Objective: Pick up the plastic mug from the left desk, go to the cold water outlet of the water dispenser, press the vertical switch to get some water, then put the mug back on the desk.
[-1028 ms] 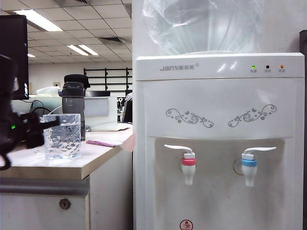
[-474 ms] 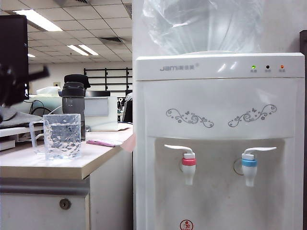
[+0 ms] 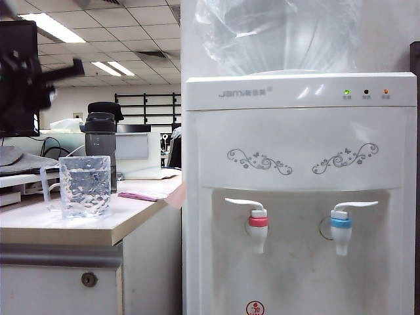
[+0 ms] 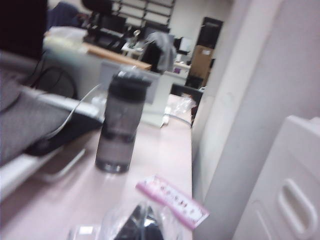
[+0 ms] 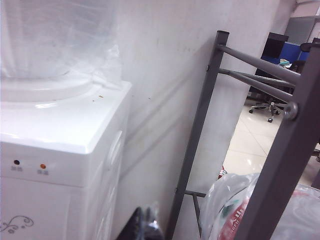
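Two taps stick out of the dispenser's [image 3: 298, 190] front: the red-collared one [image 3: 257, 223] nearer the worktop [image 3: 98, 223], and the cold outlet [image 3: 341, 226] with its blue collar on the far side of it. Its white lever [image 3: 357, 205] stands untouched. A big clear bottle [image 3: 279, 33] sits on top of the dispenser.

Left of the dispenser, the mug [image 3: 84, 186] stands upright on the worktop's cream top, its thin handle pointing away from the dispenser, with nothing touching it. Just behind the mug is a grey bottle [image 3: 100, 141] with a black cap, and a pink packet [image 3: 138, 195] lies flat between the mug and the dispenser.

The left gripper [image 3: 33, 82] hangs blurred in the air well above the mug, on the side away from the dispenser — its dark fingers are clenched on nothing. In the left wrist view a dark fingertip [image 4: 142, 225] shows at the frame's edge over the mug's clear rim [image 4: 100, 232].

The right gripper [image 5: 145, 227] is high beside the dispenser, next to a grey metal rack [image 5: 250, 125]; only a dark tip shows, but its fingers are shut on nothing.
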Controlling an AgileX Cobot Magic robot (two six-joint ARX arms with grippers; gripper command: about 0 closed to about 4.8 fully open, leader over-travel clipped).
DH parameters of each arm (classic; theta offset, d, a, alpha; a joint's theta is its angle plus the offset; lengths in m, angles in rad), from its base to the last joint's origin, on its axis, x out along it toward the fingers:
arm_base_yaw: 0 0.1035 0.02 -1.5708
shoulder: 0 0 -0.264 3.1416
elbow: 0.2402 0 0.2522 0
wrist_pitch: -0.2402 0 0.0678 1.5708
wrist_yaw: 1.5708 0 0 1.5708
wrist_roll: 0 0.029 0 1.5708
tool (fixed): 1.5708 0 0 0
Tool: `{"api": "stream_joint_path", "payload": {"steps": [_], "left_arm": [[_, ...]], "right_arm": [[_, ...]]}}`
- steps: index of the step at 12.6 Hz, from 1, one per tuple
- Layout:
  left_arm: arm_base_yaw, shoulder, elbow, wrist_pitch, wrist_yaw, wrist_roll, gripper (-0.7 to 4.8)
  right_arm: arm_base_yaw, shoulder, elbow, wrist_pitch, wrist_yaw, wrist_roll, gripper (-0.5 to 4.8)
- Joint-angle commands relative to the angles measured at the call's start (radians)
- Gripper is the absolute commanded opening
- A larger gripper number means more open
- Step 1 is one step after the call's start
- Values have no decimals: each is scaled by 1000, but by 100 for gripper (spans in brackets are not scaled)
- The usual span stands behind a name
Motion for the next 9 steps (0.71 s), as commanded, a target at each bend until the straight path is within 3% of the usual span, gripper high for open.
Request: {"api": "stream_joint_path", "payload": {"steps": [1, 3, 5, 6, 7, 9], "left_arm": [[132, -580, -17, -655, 264, 160, 16], [132, -753, -18, -845, 270, 165, 32], [171, -831, -18, -902, 169, 164, 26], [224, -903, -18, -995, 167, 164, 26], [254, -967, -42, -1043, 180, 164, -8], [309, -1106, -120, -1101, 228, 165, -7]], "right_arm": [[0, 0, 2, 10, 0, 5, -1], [0, 0, 2, 10, 0, 5, -1], [0, 0, 2, 10, 0, 5, -1], [0, 0, 2, 11, 0, 5, -1], [0, 0, 2, 10, 0, 5, -1], [0, 0, 2, 10, 0, 5, -1]]}}
